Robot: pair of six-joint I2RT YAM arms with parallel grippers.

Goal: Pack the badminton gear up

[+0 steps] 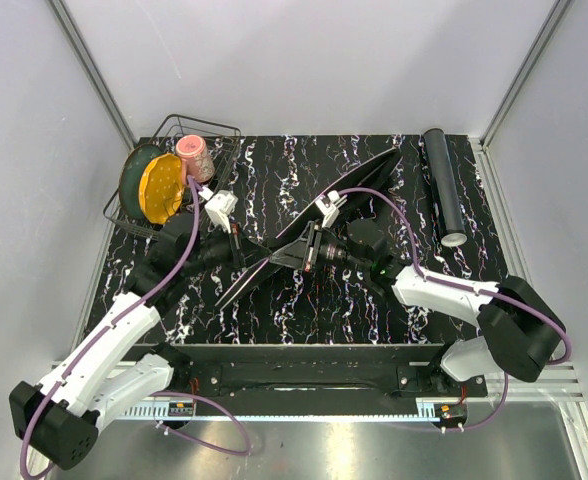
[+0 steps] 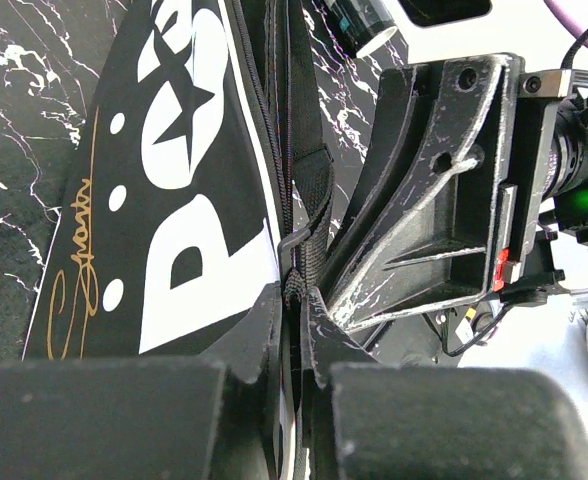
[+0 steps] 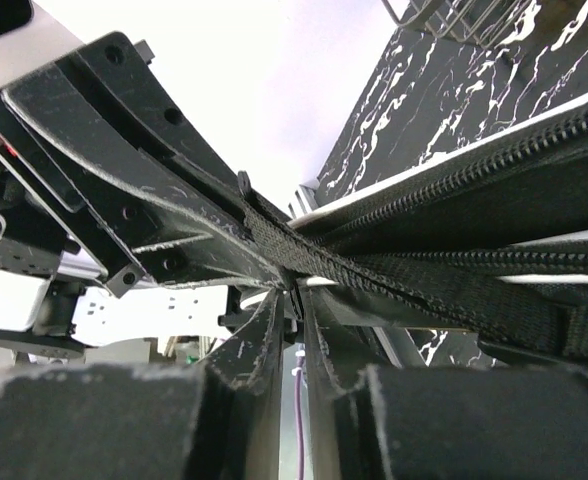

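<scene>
The big black bag (image 1: 359, 185) lies slantwise across the table's middle, and its white lettering fills the left wrist view (image 2: 174, 180). My left gripper (image 1: 239, 250) is shut on the bag's webbing strap at its near end (image 2: 296, 292). My right gripper (image 1: 277, 261) faces it from the right. It is shut on the bag's zipper edge where strap and zipper (image 3: 454, 250) meet (image 3: 296, 297). The long black tube (image 1: 441, 185) lies at the far right of the table. The racket and shuttlecocks are out of view.
A wire basket (image 1: 219, 135) stands at the back left with a yellow plate (image 1: 162, 188), a green plate (image 1: 134, 172) and a pink cup (image 1: 194, 157). The two grippers are close together, fingers nearly touching. White walls enclose the table.
</scene>
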